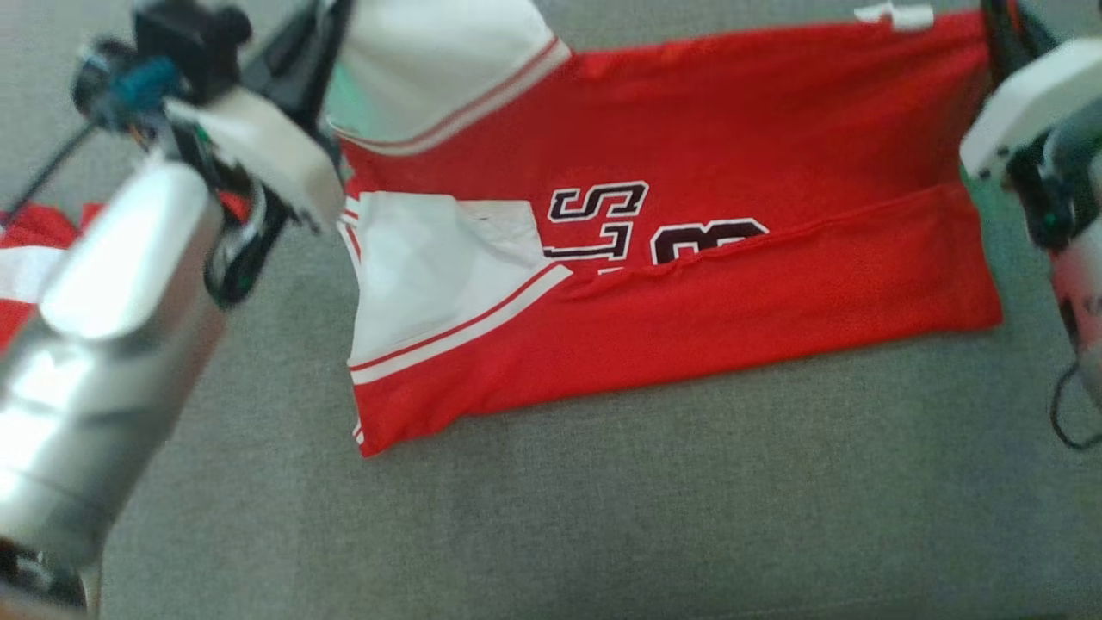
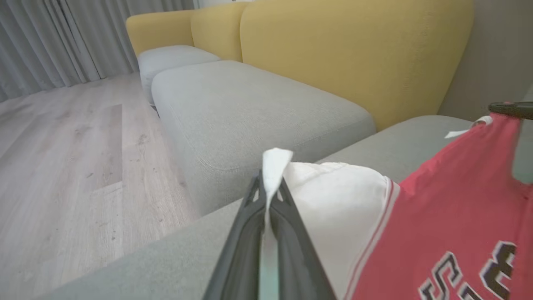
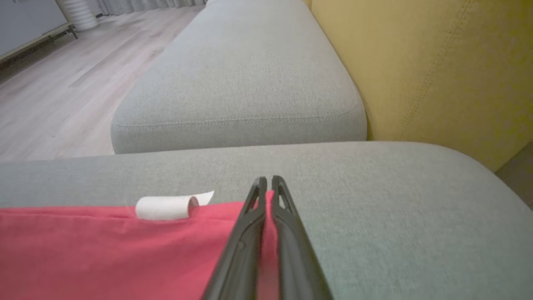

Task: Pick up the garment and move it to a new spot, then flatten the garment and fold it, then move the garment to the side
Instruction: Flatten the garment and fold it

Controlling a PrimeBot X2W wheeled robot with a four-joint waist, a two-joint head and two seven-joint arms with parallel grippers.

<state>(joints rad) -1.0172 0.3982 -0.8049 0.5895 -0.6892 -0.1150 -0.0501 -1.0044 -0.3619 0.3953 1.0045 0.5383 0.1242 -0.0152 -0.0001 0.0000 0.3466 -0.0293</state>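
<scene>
A fold of the garment (image 1: 732, 120) hides part of its lettering (image 1: 600, 205)

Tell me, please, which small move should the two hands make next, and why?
Probably lift both hands a little and draw the far edge of the jersey toward its near fold. The left hand is shut on the white sleeve, the right hand on the red corner, and the near edge is already folded over.

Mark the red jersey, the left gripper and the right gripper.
red jersey (image 1: 775, 129): head view, on the red body panel.
left gripper (image 2: 270, 187): left wrist view, midway between fingertips shut on white cloth.
right gripper (image 3: 269, 185): right wrist view, midway between fingertips shut on the red edge.
</scene>
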